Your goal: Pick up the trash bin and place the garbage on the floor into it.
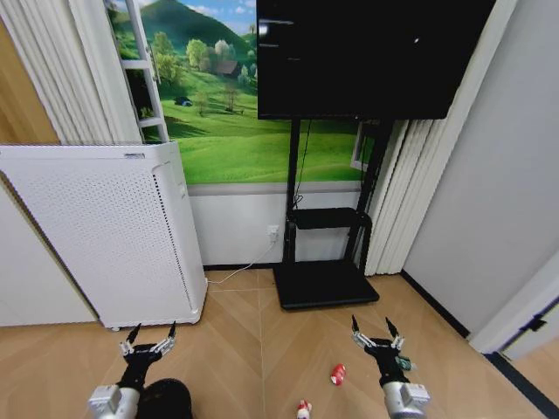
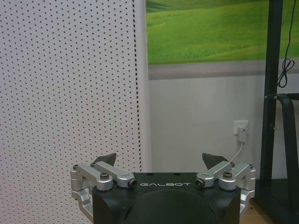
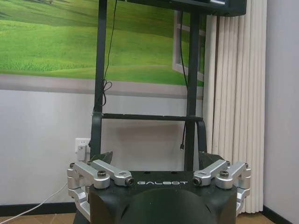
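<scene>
A: What does the head view take in?

B: A room corner with a chevron wooden floor [image 1: 253, 349]. Both arms reach forward low in the frame. The left pincer [image 1: 150, 337] is on the left, its two dark fingertips spread wide with nothing between them. The right pincer [image 1: 377, 331] is on the right, spread just as wide and also holding nothing.

A: Where is the trash bin?

B: The trash bin [image 1: 168, 398] sits at the bottom edge, just beside the left arm and below the left pincer. Only its dark rounded top shows.

A: And the garbage?

B: On the floor between the two arms. A crushed red-and-white can [image 1: 338, 374] lies near the right arm's inner side. A small white-and-red container [image 1: 303, 408] stands closer to the bottom edge. A bottle with a green label [image 1: 404, 362] is mostly hidden behind the right pincer.

A: What else is around?

B: A tall white perforated appliance [image 1: 105, 236] stands on the left against the wall, beyond the left pincer. A black screen [image 1: 367, 57] on a black stand [image 1: 323, 284] sits in the middle, before a green landscape mural [image 1: 227, 131]. White curtains [image 1: 410, 192] hang to the right.

A: Do the wrist views add anything?

B: The left wrist view shows the left pincer [image 2: 160, 161] open, facing the appliance's dotted panel [image 2: 65, 93]. The right wrist view shows the right pincer [image 3: 155, 157] open, facing the stand [image 3: 189, 93].
</scene>
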You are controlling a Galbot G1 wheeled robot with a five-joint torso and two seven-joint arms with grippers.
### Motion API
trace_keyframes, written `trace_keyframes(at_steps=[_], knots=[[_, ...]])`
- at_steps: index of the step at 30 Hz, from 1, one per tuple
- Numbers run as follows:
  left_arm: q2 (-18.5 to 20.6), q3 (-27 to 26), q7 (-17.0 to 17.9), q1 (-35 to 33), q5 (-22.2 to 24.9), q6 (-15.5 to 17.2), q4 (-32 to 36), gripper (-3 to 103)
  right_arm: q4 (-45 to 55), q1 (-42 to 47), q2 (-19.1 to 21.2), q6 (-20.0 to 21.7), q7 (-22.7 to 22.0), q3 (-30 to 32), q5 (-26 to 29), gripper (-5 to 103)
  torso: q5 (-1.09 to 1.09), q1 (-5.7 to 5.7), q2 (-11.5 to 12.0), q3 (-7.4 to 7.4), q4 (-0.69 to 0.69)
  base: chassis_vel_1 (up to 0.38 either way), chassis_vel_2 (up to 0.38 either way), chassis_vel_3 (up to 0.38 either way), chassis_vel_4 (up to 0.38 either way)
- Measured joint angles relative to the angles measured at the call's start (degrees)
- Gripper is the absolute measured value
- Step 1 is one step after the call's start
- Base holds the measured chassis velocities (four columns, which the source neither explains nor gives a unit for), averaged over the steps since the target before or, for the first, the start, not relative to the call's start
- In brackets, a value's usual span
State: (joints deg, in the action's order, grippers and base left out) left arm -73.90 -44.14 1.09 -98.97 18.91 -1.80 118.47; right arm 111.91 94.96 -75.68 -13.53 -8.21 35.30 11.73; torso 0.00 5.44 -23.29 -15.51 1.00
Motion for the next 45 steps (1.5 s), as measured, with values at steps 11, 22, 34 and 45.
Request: trace_keyframes(at_steps=[11,22,34,45], knots=[[0.76,-0.28,0.77,0.63,0.54,0.01,-0.68,99,-1.02,-0.64,-0.88,0.09,-0.09,-0.22,-0.14,100,0.00,-0.90,2.54,1.64,0.00,0.000,0.000,0.000,0.000],[1.41,0.03,0.95,1.55,0.86,0.17,-1.55,99,-1.61,-1.10,-0.91,0.10,-0.34,0.04,-0.14,100,0.00,-1.88,5.38,3.50,-0.01,0.000,0.000,0.000,0.000],[1.24,0.12,0.96,1.73,0.80,0.17,-1.78,99,-2.14,-1.36,-0.83,0.14,-0.60,-0.17,-0.14,100,0.00,-2.75,8.16,5.40,0.00,0.000,0.000,0.000,0.000],[1.41,-0.16,0.99,1.47,0.77,0.17,-1.73,99,-2.37,-1.47,-0.87,0.11,-0.72,-0.29,-0.13,100,0.00,-3.57,10.94,7.36,0.00,0.000,0.000,0.000,0.000]])
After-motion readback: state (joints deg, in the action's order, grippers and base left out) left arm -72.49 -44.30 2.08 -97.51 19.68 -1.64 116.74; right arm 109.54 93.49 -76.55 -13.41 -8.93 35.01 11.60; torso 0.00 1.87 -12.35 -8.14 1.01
